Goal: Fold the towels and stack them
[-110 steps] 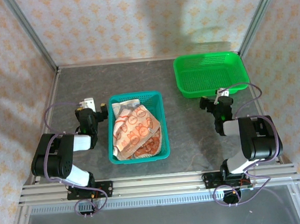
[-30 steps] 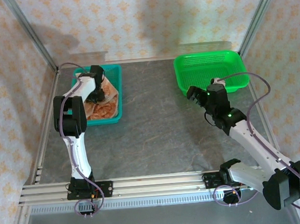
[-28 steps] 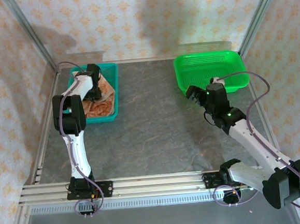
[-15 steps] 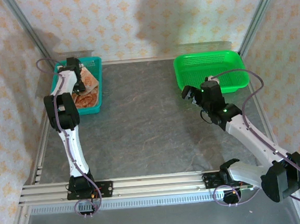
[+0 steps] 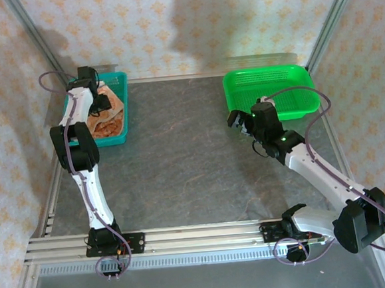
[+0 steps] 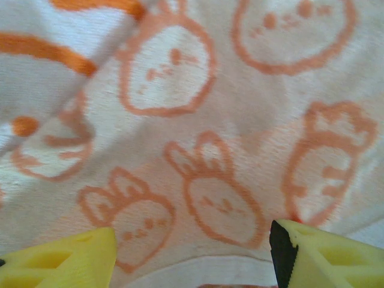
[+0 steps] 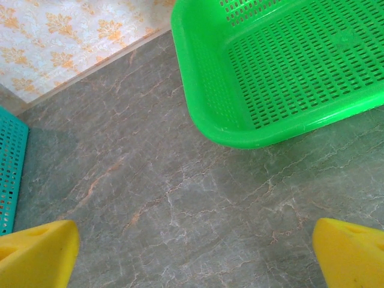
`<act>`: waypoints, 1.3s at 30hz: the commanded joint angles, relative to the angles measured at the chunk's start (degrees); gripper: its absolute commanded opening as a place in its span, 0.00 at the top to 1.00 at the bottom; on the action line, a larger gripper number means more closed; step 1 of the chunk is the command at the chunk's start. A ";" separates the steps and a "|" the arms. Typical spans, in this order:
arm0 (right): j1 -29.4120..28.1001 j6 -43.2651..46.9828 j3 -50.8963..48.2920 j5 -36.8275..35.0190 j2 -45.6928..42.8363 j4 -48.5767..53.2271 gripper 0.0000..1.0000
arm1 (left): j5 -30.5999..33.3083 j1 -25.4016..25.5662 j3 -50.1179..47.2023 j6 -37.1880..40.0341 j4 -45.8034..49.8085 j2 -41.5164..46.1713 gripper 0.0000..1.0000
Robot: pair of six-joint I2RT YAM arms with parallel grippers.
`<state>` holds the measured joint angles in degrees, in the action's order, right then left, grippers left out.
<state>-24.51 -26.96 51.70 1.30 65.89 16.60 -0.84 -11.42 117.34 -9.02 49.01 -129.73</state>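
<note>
**Towels under the left fingers**

The towels lie in the teal basket at the far left corner of the desk, just below the left fingers, which are spread open and gripping nothing. The right fingers, wide open by the green basket, are well apart from them.

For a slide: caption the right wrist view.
Open right gripper above grey table, near corner of green mesh basket.

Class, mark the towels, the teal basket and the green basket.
towels [image 5: 107,117], top external view, printed cloth middle.
teal basket [image 5: 112,141], top external view, near rim.
green basket [image 5: 268,88], top external view, mesh floor.
</note>
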 commanded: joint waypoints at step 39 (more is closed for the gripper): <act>-6.56 -3.47 -1.08 -1.31 1.65 -8.03 0.01 | 3.89 9.66 6.76 -6.09 7.84 35.60 1.00</act>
<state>-30.74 -29.63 50.61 1.26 67.13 10.48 5.34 -3.70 121.40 -13.89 55.00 -96.42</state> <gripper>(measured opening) 0.994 0.046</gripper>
